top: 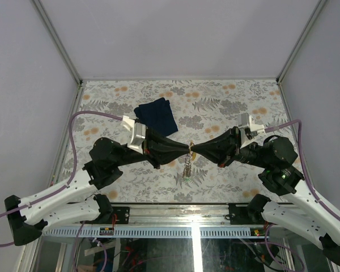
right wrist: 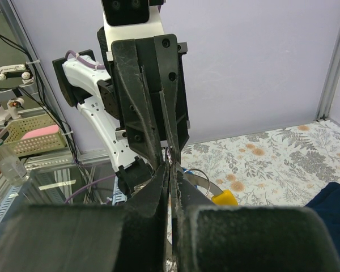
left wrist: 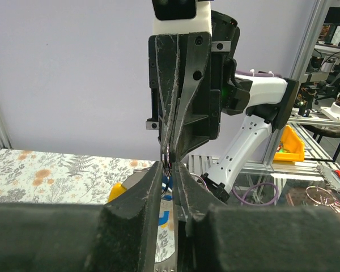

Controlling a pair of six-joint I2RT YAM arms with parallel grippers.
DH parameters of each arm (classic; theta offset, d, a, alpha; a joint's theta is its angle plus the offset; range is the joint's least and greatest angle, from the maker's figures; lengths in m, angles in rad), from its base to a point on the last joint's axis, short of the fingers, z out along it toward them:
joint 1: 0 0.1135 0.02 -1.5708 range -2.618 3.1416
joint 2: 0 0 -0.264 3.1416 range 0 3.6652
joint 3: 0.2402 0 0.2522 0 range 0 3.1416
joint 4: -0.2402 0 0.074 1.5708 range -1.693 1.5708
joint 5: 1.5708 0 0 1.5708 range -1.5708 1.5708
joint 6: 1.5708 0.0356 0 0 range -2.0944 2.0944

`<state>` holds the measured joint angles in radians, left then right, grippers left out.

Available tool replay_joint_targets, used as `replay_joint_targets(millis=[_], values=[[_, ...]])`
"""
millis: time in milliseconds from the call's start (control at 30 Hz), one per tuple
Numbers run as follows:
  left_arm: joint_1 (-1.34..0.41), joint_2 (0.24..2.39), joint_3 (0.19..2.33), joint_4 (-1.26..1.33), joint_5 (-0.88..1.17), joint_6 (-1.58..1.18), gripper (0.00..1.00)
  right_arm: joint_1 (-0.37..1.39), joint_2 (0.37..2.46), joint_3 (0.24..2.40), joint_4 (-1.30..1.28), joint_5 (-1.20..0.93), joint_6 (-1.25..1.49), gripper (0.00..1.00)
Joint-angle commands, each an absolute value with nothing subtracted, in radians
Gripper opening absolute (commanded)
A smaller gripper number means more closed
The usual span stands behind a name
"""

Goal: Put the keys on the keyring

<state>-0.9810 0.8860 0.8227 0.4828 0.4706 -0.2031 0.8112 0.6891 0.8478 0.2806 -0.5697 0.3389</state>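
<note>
My left gripper (top: 186,148) and right gripper (top: 195,149) meet tip to tip above the middle of the table. Both are shut on the thin metal keyring (left wrist: 168,156), which is pinched between the facing fingertips. A silvery loop of it also shows in the right wrist view (right wrist: 199,176). The keys (top: 187,167) hang in a bunch below the tips. Their yellow tag (left wrist: 118,192) and blue tag (left wrist: 166,187) show under my left fingers (left wrist: 149,187). The yellow tag (right wrist: 224,198) also shows under my right fingers (right wrist: 158,187). How many keys are on the ring is hidden.
A dark navy folded cloth (top: 156,116) lies on the floral table top (top: 232,102) behind the left arm and shows in the right wrist view (right wrist: 334,198). A metal rail (top: 175,209) runs along the near edge. Grey walls enclose the other three sides.
</note>
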Motion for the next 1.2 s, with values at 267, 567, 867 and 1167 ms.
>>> replay_joint_targets(millis=[267, 567, 867, 1167], values=[[-0.983, 0.896, 0.916, 0.376, 0.502, -0.152, 0.00, 0.808, 0.672, 0.924, 0.275, -0.575, 0.273, 0.06], [-0.983, 0.922, 1.144, -0.147, 0.489, 0.029, 0.00, 0.808, 0.669, 1.078, -0.104, -0.577, 0.043, 0.32], [-0.982, 1.083, 1.436, -0.660, 0.501, 0.197, 0.00, 0.808, 0.783, 1.195, -0.323, -0.668, -0.057, 0.38], [-1.002, 1.196, 1.630, -0.910, 0.460, 0.285, 0.00, 0.808, 0.842, 1.139, -0.254, -0.701, 0.003, 0.38]])
